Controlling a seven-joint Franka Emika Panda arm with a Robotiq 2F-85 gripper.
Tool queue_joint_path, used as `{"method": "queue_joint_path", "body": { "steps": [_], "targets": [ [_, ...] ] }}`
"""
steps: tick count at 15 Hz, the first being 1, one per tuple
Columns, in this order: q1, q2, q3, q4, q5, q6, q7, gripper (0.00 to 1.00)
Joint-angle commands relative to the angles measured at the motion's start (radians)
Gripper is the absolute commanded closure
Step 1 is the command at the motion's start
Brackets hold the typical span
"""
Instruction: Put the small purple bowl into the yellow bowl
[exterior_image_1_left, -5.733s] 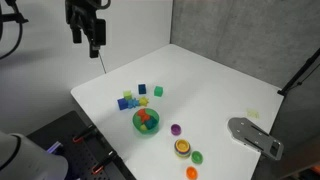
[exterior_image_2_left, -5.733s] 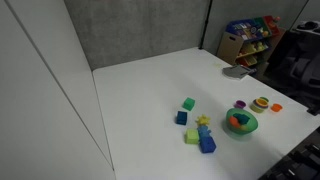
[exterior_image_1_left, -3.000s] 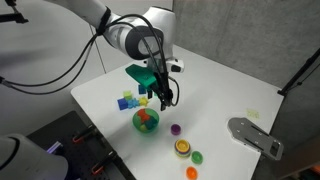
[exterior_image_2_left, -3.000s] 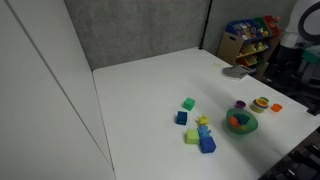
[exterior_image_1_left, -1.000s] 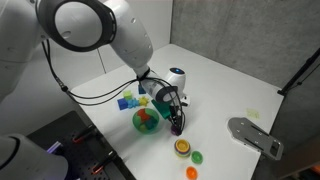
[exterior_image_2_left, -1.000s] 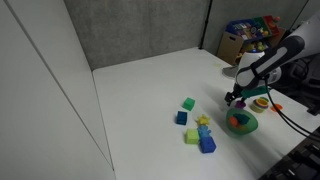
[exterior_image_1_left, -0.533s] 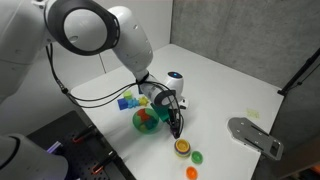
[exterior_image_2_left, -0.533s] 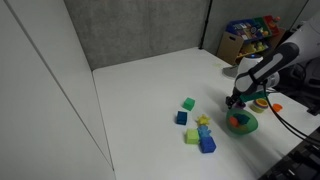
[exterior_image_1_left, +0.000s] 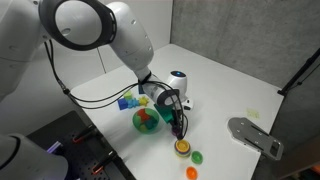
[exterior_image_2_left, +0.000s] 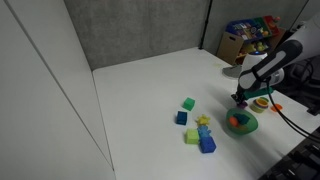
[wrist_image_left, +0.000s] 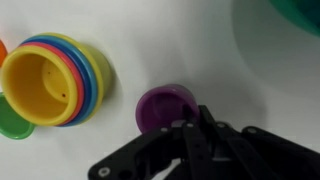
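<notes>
White bench (exterior_image_1_left: 210, 70) is seen under everything, with a grey wall (exterior_image_2_left: 140, 30) behind. The small purple bowl (wrist_image_left: 165, 106) is sat on the bench, near the yellow bowl (wrist_image_left: 42, 82) but not touching it. The claw (wrist_image_left: 197, 124) is set right at the purple bowl's rim; whether it is squeezed tight cannot be told. One thin side should be pinched firmly, so the bowl is not tipped when lifted. The arm (exterior_image_1_left: 120, 40) is bent low, with the wrist pointed down beside the big green bowl (exterior_image_1_left: 146, 121).

Bare table (wrist_image_left: 121, 122) between purple bowl (wrist_image_left: 163, 106) and yellow bowl (wrist_image_left: 42, 86), green bowl (wrist_image_left: 296, 10) nearby
</notes>
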Motion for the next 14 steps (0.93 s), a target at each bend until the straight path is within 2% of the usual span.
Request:
{"method": "queue_joint_path", "body": {
  "steps": [1,8,14],
  "targets": [
    [0.019,-0.091,-0.038,-0.056,-0.013,-0.056,0.026,0.95],
    [0.070,-0.233,-0.136,-0.140,-0.104,-0.154,0.087,0.95],
    [0.081,-0.236,-0.188,-0.170,-0.210,-0.159,0.187,0.95]
  ]
}}
